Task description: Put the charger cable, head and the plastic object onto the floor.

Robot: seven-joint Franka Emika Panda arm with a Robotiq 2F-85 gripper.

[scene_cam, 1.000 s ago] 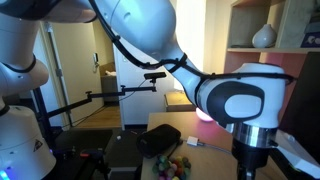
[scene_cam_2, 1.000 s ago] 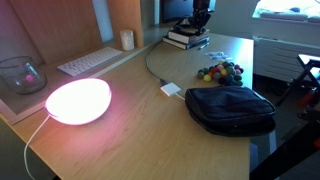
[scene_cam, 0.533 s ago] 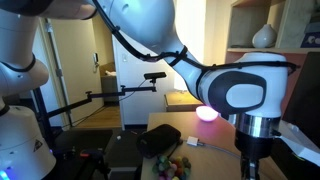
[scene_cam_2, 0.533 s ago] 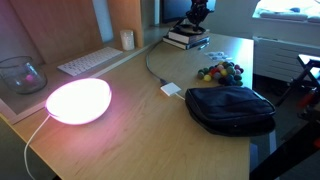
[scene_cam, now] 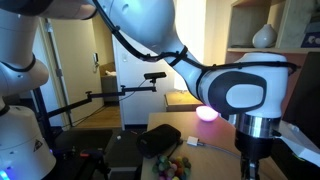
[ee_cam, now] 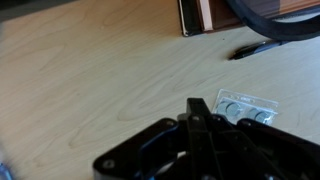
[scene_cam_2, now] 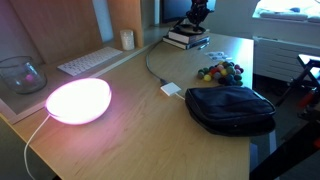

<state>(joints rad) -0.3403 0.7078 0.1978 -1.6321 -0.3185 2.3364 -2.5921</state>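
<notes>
Our gripper (scene_cam_2: 200, 17), pinched shut on nothing, hangs at the frame's top, and the head (scene_cam_2: 172, 90) lies lower left of it, mid-table, its cable (scene_cam_2: 152, 62) trailing upward.

The big white arm (scene_cam: 235, 95) bends over and reaches downward, its black gripper (ee_cam: 194, 106) pinched tight, jaws pressed together.

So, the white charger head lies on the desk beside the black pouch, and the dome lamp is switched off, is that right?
Not quite: the dome lamp is switched on, glowing pink, as an exterior view shows. The white charger head does lie on the desk beside the black pouch.
</notes>
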